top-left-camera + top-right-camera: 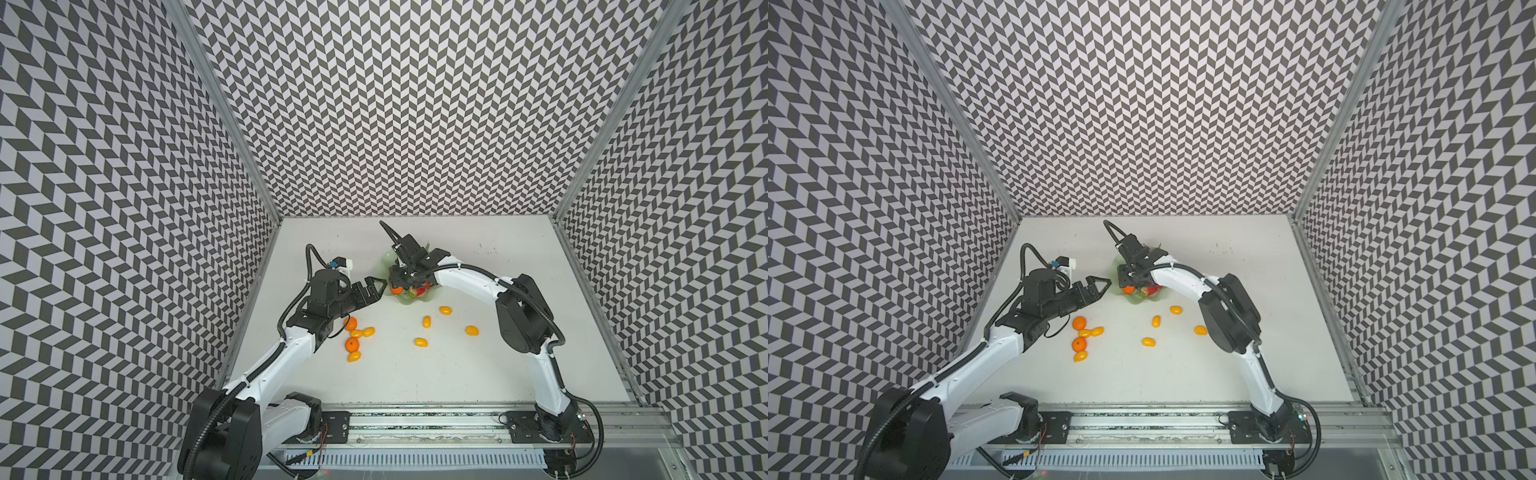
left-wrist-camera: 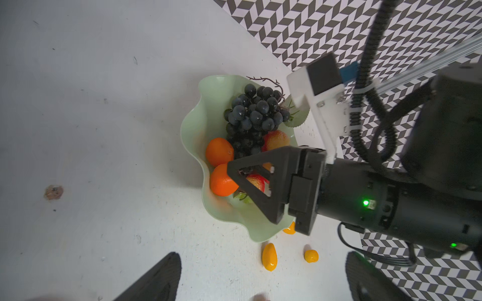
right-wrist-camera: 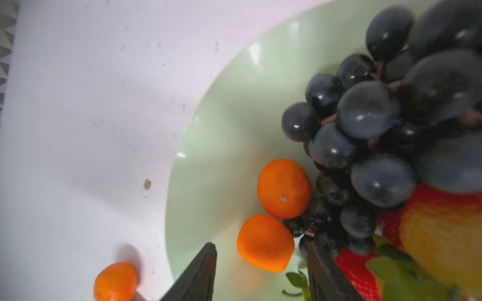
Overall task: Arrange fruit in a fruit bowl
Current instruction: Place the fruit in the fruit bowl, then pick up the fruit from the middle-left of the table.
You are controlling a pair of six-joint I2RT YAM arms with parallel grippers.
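Observation:
The mint-green fruit bowl (image 2: 208, 109) (image 1: 388, 259) (image 1: 1116, 266) holds a dark grape bunch (image 2: 257, 112), two tangerines (image 2: 219, 152) (image 2: 221, 181), a red-yellow pear (image 2: 276, 139) and a strawberry (image 2: 257, 181). My right gripper (image 3: 263, 263) (image 1: 401, 282) hangs over the bowl with its jaws open. One tangerine (image 3: 264, 242) lies free in the bowl just past the fingertips. My left gripper (image 2: 263, 281) (image 1: 376, 287) is open and holds nothing, just left of the bowl. Loose tangerines (image 1: 352, 344) and kumquats (image 1: 426, 321) lie on the table nearer the front.
Two tangerines and three kumquats (image 1: 356, 333) cluster under the left forearm. Several more kumquats (image 1: 471, 331) are scattered in front of the bowl. Patterned walls (image 1: 249, 208) close the table's left, back and right sides. A metal rail (image 1: 415, 419) runs along the front edge.

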